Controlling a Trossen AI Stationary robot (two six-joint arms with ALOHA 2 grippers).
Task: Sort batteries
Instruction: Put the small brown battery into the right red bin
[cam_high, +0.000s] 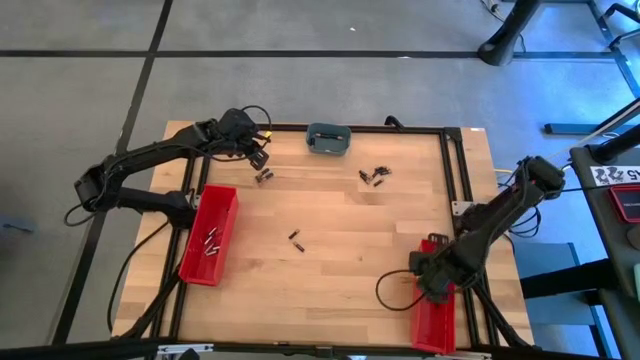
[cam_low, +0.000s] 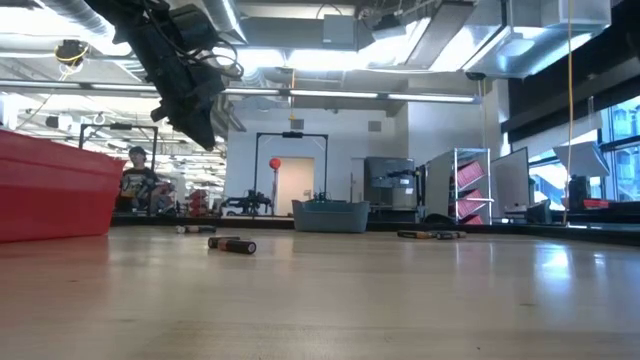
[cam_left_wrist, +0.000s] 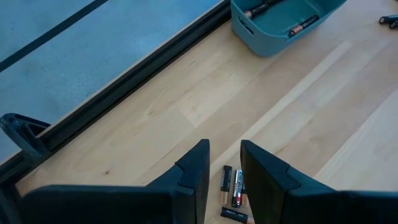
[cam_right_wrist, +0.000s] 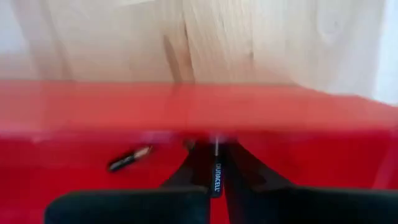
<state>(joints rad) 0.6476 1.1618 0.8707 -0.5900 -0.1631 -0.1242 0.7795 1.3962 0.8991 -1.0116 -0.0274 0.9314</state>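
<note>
My right gripper hangs over the right red bin at the table's near right, shut on one black battery. Another battery lies on that bin's floor. My left gripper hovers at the far left, open, above a small cluster of batteries lying on the wood. More loose batteries lie at the far middle and the table's centre. The left red bin holds several batteries. The grey-blue dish holds two batteries. My right gripper pinches the black battery's sides between its two fingertips, coming from above and pointing down. The battery is lifted clear, above the inside of the right red bin.
A black frame rail runs along the table's far and right edges. Cables loop near the right arm's base. Bare wood lies between the two bins across the table's middle and near side.
</note>
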